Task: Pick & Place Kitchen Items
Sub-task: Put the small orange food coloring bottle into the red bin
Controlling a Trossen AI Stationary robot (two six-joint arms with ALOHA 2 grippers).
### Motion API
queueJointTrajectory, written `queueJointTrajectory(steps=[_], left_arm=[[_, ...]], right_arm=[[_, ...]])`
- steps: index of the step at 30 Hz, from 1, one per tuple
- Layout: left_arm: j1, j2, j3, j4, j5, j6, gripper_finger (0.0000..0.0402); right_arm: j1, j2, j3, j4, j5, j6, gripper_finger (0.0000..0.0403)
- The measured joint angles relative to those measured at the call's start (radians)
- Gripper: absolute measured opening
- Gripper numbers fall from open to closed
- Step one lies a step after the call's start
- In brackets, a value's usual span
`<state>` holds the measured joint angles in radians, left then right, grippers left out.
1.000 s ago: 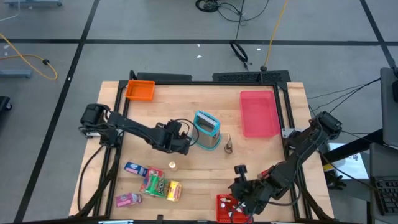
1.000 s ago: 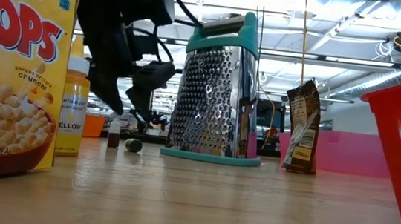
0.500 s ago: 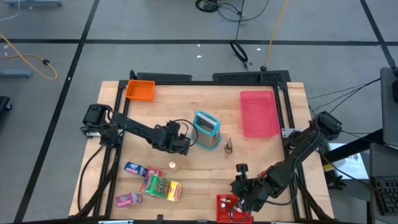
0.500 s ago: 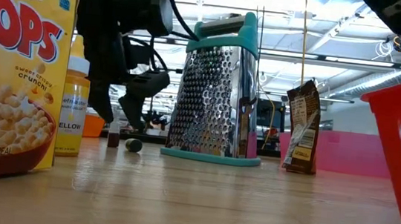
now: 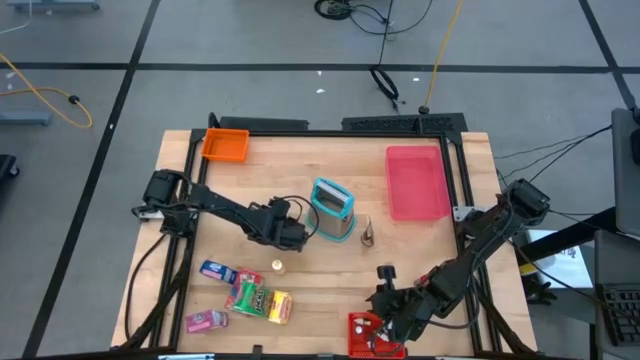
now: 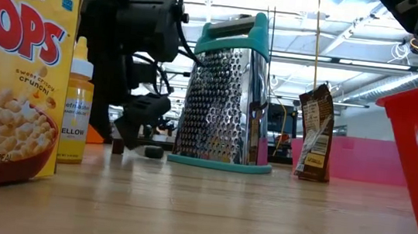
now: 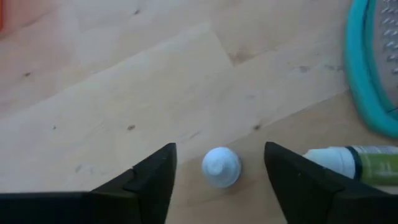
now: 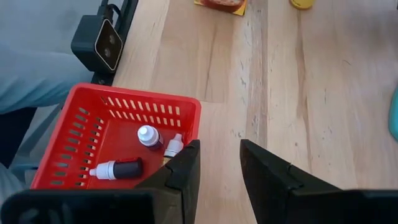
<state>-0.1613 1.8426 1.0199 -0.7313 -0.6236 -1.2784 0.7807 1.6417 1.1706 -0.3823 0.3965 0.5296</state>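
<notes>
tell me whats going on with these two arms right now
The left gripper is low over the wooden table beside the teal-framed grater, fingers open on either side of a small white-capped bottle that stands upright and is not yet gripped. A green bottle lies next to it. The right gripper hangs by the red basket, empty; three small bottles already lie inside.

Matt pale wood table (image 5: 320, 275). On it, shiny perforated metal grater (image 6: 222, 107) w/ teal plastic trim; nr it, glossy cardboard cereal box (image 6: 11, 73), red slotted plastic basket (image 8: 115, 140).
</notes>
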Motion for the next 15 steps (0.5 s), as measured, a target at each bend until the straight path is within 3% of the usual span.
queueJointTrajectory(steps=[11,15], left_arm=[[-0.001,-0.007,0.000,0.004,0.000,0.019,0.0044],[-0.005,-0.007,0.000,0.003,-0.008,0.027,0.0043]], right_arm=[[0.000,0.000,0.000,0.012,0.000,-0.018,0.0105],[0.000,0.000,0.000,0.012,0.000,-0.019,0.0105]])
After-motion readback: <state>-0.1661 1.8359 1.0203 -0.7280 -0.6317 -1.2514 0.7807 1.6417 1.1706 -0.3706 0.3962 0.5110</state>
